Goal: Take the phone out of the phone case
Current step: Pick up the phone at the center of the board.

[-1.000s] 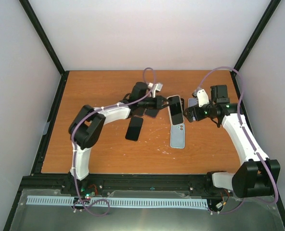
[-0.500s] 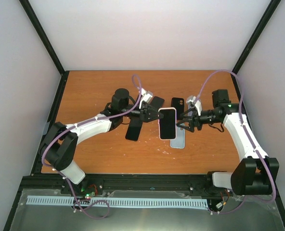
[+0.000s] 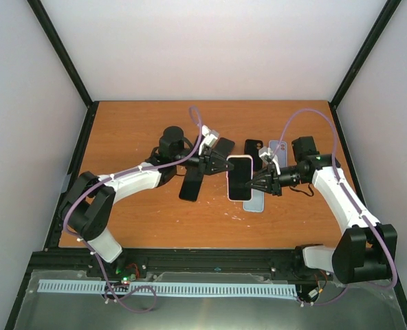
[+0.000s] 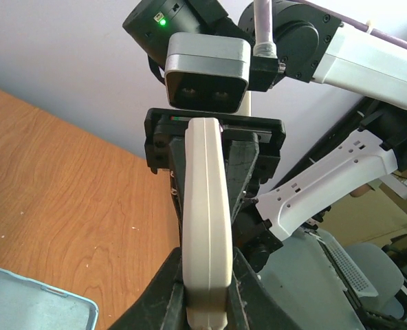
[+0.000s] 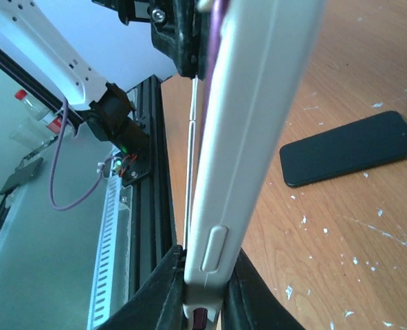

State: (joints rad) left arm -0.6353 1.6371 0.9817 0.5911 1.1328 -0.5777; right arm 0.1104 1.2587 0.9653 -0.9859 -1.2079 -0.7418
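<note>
A phone (image 3: 239,179) with a dark screen sits in a pale pinkish-white phone case (image 3: 239,158) and is held above the table between both arms. My left gripper (image 3: 221,165) is shut on the case's left edge. In the left wrist view the case (image 4: 207,206) stands edge-on between my left gripper's (image 4: 207,292) jaws. My right gripper (image 3: 256,182) is shut on the opposite edge. The right wrist view shows the case's side with its button (image 5: 214,249) pinched at my right gripper (image 5: 205,289).
A light blue case (image 3: 257,201) lies on the table under the held phone. A black phone (image 3: 191,184) lies to the left, another black phone (image 3: 253,149) and a pale blue case (image 3: 278,146) lie behind. Black frame rails border the table.
My left gripper carried the cased phone left and toward the near side. My right gripper followed it in, then closed from wide open onto the case's right edge.
</note>
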